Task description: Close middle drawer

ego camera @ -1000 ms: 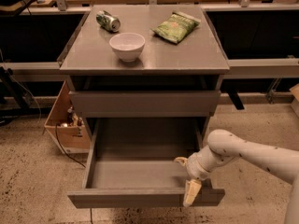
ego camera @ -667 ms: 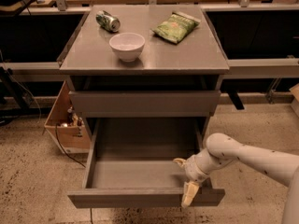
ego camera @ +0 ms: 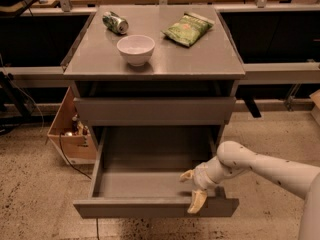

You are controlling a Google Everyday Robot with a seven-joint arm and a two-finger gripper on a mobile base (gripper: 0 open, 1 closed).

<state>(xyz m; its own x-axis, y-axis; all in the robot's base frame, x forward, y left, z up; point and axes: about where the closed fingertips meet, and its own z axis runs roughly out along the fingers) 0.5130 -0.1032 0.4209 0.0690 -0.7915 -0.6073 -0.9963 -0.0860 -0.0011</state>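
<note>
Drawer (ego camera: 148, 183) is pulled out toward the near side; gripper (ego camera: 192, 189) sits at its near right edge, fingers spread wide.

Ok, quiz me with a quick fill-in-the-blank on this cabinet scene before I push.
1. The wide grey middle drawer stands ____, not shut.
2. The robot's tool, fingers apart, sits at the ____ end of that drawer's front panel.
3. On the grey cabinet top, the green metal can lies on its ____, beside the round white bowl.

Missing words: open; right; side
</note>
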